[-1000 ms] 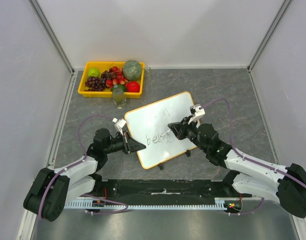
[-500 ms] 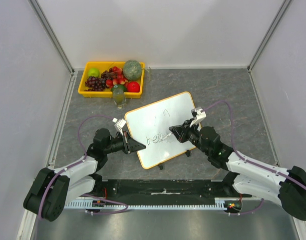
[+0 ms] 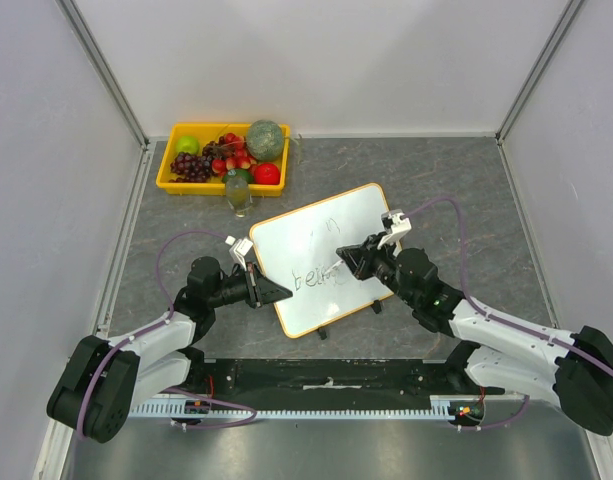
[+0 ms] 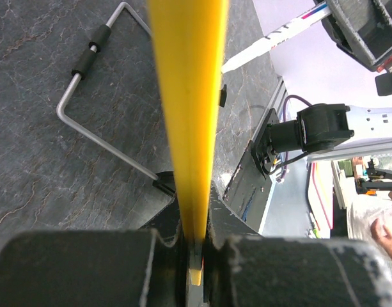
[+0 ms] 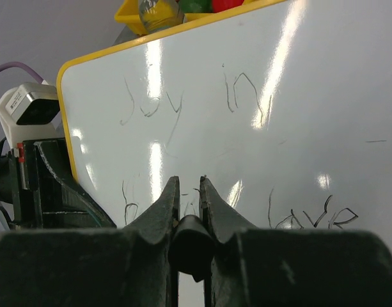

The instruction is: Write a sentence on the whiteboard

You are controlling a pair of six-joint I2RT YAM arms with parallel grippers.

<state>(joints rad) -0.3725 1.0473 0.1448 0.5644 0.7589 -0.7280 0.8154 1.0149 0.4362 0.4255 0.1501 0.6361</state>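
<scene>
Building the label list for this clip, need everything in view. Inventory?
whiteboard: one, white with yellow frame, mid-table
sentence: two lines, thin dark marker, on the whiteboard; lower line partly hidden by the right gripper
marker: one, white, tip at the whiteboard
wire stand: one, silver with a black sleeve, beneath the whiteboard
fruit tray: one, yellow, far left
fruit: several, green, red, dark purple, in the fruit tray
glass jar: one, clear, at the fruit tray's near edge
table: one, dark grey
left gripper: black, shut on the whiteboard's edge
right gripper: black, shut on the marker
</scene>
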